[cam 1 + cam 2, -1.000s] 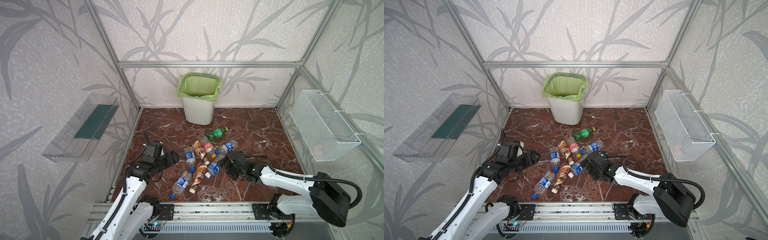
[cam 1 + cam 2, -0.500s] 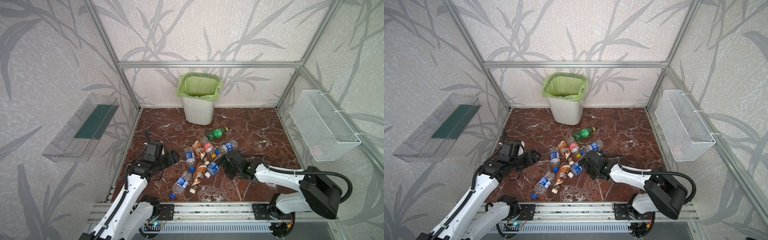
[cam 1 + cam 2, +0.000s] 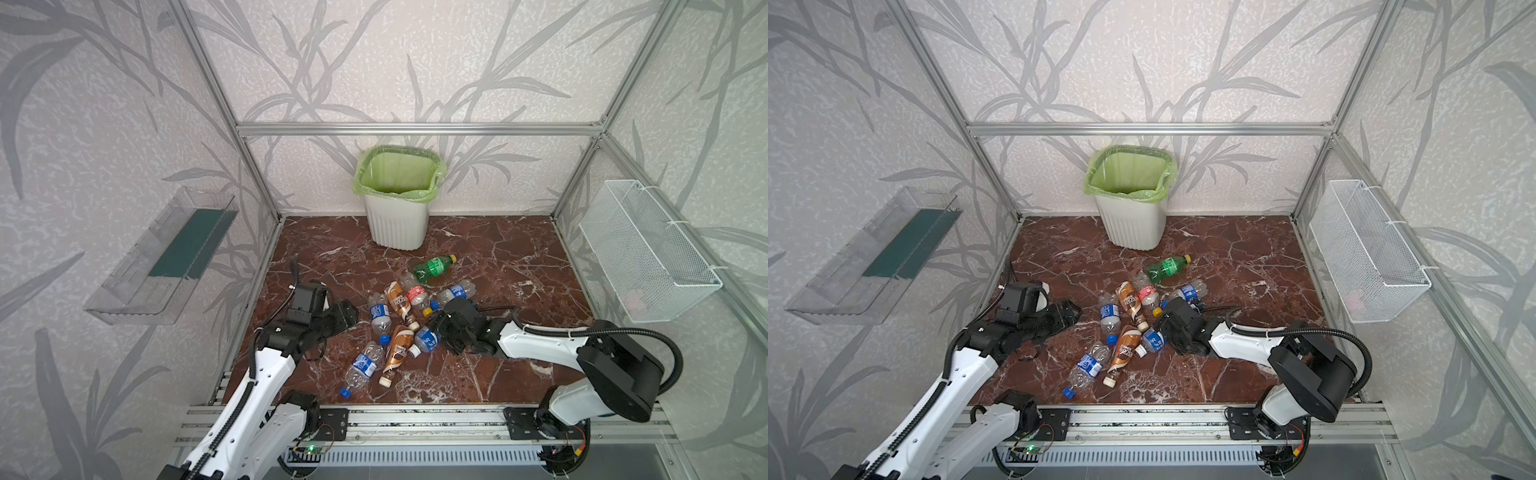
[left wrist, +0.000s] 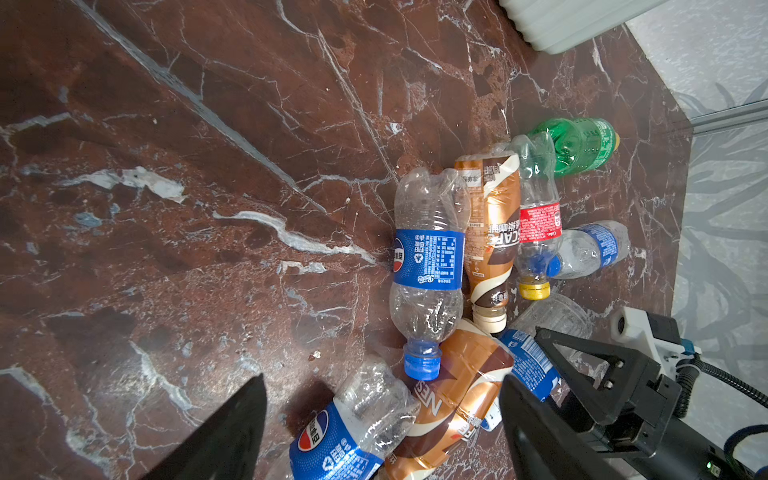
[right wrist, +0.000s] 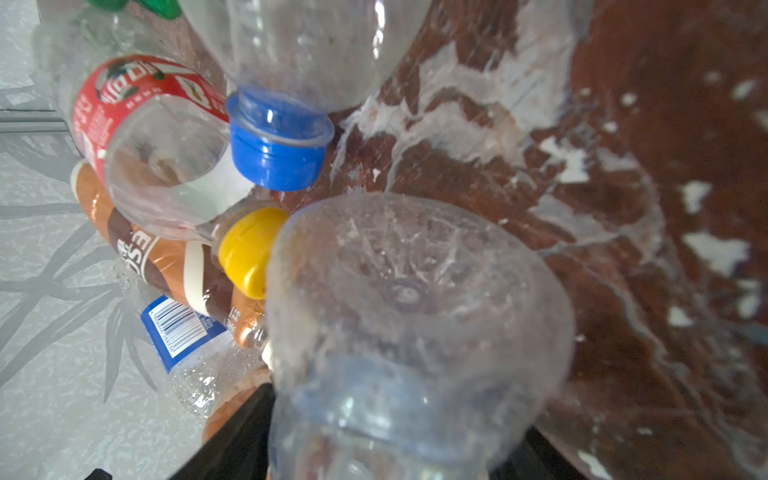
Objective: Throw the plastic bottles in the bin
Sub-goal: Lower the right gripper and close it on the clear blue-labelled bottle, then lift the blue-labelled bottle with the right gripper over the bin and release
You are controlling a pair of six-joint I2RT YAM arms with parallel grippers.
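Where bottles (image 3: 379, 311) litter marble floor (image 3: 498, 257), left fingers (image 4: 226, 436) wide, empty, right fingers (image 5: 235, 442) gripping clear bottle (image 5: 415, 311), leaf-patterned walls (image 3: 415, 62).

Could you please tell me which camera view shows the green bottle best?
Best in both top views: the green bottle lies whole and unobstructed, cap to base. The left wrist view shows it far off, one end overlapped by the red-labelled bottle; the right wrist view catches only a green sliver at the frame's edge.
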